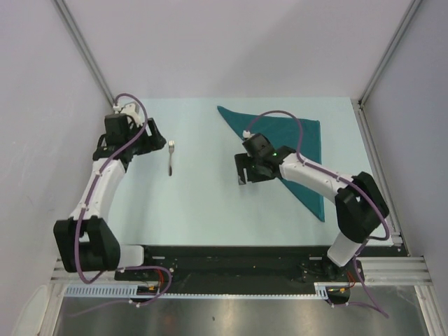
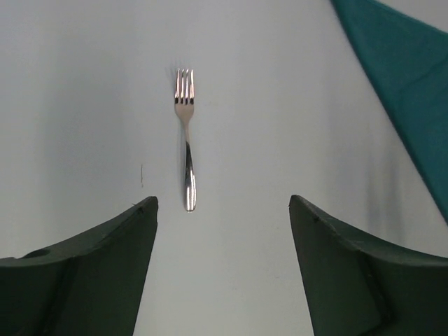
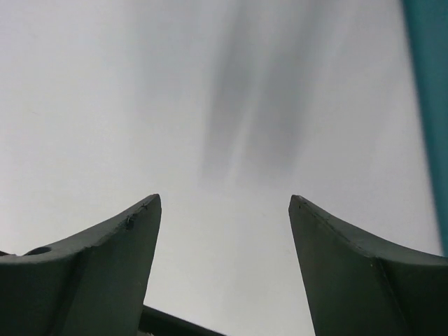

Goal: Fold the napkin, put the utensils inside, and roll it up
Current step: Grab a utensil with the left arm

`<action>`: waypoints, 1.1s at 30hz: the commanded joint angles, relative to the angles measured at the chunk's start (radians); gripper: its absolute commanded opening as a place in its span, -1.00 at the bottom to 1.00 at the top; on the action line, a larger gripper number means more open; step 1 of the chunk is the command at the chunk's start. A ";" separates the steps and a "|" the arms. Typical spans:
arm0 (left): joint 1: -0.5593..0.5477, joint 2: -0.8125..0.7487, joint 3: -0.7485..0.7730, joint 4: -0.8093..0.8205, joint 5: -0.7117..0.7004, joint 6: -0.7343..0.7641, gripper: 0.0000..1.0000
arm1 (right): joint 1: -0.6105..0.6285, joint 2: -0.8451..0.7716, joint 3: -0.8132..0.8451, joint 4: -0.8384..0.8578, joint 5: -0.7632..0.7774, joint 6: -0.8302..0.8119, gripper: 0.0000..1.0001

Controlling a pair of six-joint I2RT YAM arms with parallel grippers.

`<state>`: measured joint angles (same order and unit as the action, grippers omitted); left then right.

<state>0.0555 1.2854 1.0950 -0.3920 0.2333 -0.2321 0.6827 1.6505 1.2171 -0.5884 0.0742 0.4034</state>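
Note:
The teal napkin [image 1: 280, 129] lies flat at the back right of the table, folded into a triangle. Its edge shows at the top right of the left wrist view [image 2: 399, 70] and as a strip down the right edge of the right wrist view [image 3: 427, 105]. A small silver fork [image 1: 171, 157] lies on bare table left of centre, tines toward the back. My left gripper [image 1: 155, 134] hovers open just left of it; the fork [image 2: 186, 140] sits ahead of its fingers [image 2: 105, 266], untouched. My right gripper [image 1: 243, 171] stands open and empty over bare table [image 3: 224, 199], beside the napkin's left edge.
The pale table [image 1: 210, 210] is bounded by grey walls at the left, back and right. A metal frame post [image 1: 381, 63] stands at the back right corner. The right arm [image 1: 315, 175] reaches across the napkin's lower part.

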 commanded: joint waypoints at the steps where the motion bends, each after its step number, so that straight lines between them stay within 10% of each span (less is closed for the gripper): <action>1: 0.001 0.129 -0.003 -0.004 -0.051 0.017 0.47 | 0.044 0.045 0.099 0.084 -0.026 0.022 0.57; 33: -0.102 0.673 0.252 -0.001 -0.195 0.030 0.01 | -0.074 -0.245 -0.232 0.248 -0.168 -0.006 0.61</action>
<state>-0.0345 1.9270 1.2793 -0.4221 0.0120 -0.2096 0.6102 1.4284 0.9920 -0.3725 -0.0772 0.3885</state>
